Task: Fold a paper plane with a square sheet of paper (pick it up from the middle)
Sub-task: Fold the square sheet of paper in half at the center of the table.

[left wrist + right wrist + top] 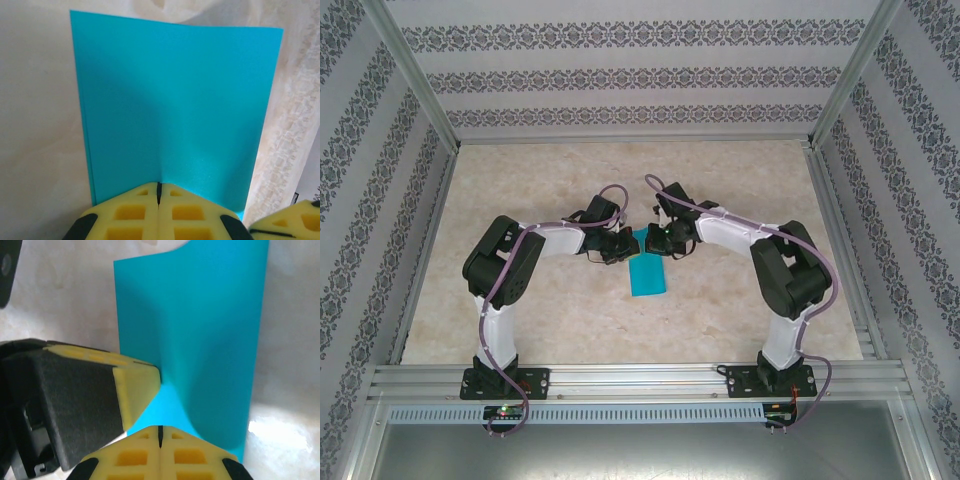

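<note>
Holding the square sheet of paper (648, 277) with both claws, mid-table (520, 310), between the two arms.

Left claw (159, 186): clenched on one edge of the sheet. The pads are pressed flat together and teal comes straight out of the seam in the left wrist view.

Right claw (160, 429): also clamped on that same edge, just beside the left one. In the right wrist view the two sets of tips nearly touch.

The sheet runs from the claws toward the arm bases. It reads fairly flat from the left wrist, but from the right wrist it bows into a soft curve near the grip. I can't tell whether the free edge rests on the table or hangs clear. The left edge looks slightly doubled in the left wrist view — possibly two layers, not sure.

My read on the step is that the pickup is done and we're at the start of the folding. There's no point and no wings, so nothing like the paper plane yet.

What I think the next move needs:
- Both grips sit close together on one edge, so the far corners are uncontrolled — go slow.
- Lay the sheet down with the edges matched before pressing any crease.
- Take the bow out first, or the crease will likely land off-line.
- Free one claw only when the other has the paper pinned.
</note>
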`<state>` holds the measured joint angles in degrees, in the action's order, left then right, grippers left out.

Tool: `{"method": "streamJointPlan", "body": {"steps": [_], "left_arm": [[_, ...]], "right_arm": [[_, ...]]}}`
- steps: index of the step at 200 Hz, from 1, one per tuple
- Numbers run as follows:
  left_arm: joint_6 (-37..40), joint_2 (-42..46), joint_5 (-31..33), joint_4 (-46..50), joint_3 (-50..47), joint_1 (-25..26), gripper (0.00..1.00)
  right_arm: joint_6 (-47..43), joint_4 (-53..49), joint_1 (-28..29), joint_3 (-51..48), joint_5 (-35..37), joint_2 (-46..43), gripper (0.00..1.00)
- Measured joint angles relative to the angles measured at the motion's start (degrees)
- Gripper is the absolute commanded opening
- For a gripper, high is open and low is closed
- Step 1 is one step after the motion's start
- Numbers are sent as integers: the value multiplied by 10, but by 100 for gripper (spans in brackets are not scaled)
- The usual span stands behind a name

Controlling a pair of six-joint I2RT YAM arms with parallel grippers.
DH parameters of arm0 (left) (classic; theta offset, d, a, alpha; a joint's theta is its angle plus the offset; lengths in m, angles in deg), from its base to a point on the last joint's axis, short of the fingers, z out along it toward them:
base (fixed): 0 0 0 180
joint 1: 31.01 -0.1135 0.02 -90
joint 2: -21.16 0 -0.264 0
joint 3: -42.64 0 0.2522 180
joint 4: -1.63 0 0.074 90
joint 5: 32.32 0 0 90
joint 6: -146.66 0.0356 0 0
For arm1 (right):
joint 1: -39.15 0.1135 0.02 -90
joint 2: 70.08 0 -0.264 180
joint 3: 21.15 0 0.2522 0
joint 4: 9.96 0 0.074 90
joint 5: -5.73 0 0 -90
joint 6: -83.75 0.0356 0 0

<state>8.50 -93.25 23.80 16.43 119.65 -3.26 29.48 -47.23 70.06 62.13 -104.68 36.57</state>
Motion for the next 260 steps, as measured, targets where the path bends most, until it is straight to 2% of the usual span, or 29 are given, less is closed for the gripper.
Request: {"method": "streamJointPlan", "body": {"steps": [99, 260], "left_arm": [[0, -3, 0, 4, 0, 0, 0], [-5, -7, 2, 7, 0, 0, 0]], "right_arm": [[-1, -4, 0, 31, -7, 52, 0], [-47, -40, -13, 26, -9, 65, 0]]}}
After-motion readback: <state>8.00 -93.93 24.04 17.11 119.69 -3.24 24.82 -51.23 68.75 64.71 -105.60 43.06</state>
